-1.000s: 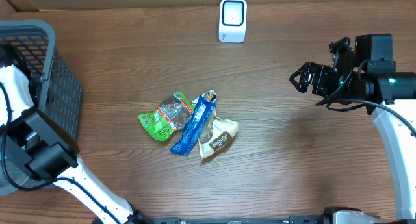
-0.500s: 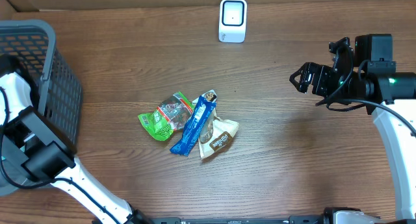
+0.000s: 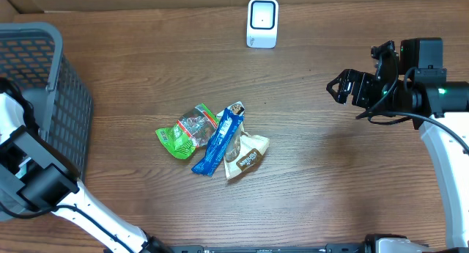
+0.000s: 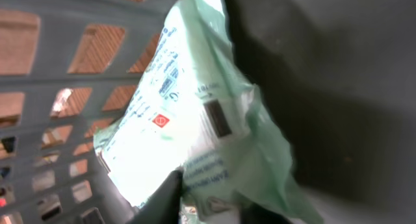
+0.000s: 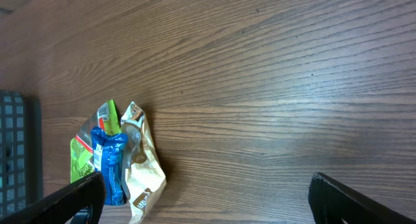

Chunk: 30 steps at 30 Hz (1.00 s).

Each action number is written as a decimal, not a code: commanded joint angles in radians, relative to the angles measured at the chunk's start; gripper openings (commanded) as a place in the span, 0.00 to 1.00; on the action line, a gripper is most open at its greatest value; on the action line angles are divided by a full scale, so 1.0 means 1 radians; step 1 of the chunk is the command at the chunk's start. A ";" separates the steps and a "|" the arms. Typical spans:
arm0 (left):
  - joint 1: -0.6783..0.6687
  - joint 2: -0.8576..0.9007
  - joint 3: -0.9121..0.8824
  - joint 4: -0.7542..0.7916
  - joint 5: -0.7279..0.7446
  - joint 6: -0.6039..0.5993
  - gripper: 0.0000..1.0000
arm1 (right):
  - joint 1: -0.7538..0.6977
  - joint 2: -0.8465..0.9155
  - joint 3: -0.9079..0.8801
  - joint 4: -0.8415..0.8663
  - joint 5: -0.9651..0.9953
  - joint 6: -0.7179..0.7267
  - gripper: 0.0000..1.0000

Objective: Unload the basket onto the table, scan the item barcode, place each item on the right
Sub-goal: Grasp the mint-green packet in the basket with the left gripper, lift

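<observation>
Inside the grey basket (image 4: 58, 87), my left gripper (image 4: 208, 208) is shut on the lower edge of a pale green packet (image 4: 188, 113) with blue print and a small dark label. The overhead view shows only the left arm (image 3: 33, 176) reaching over the basket (image 3: 51, 77); the gripper and packet are hidden there. A white scanner (image 3: 262, 22) stands at the back centre. At the right, my right gripper (image 3: 344, 88) hovers above the table, open and holding nothing, its fingers spread wide (image 5: 208, 204).
A pile of snacks lies mid-table: a bright green packet (image 3: 183, 132), a blue bar (image 3: 220, 139) and a tan packet (image 3: 245, 156). In the right wrist view the pile (image 5: 140, 165) is at lower left.
The left arm has shifted a little toward the table's front edge over the basket. The right arm and the snack pile have not moved.
</observation>
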 commanded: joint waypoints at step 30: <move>-0.159 0.005 0.192 -0.224 0.396 -0.082 0.76 | -0.003 -0.002 0.019 -0.001 -0.002 0.000 1.00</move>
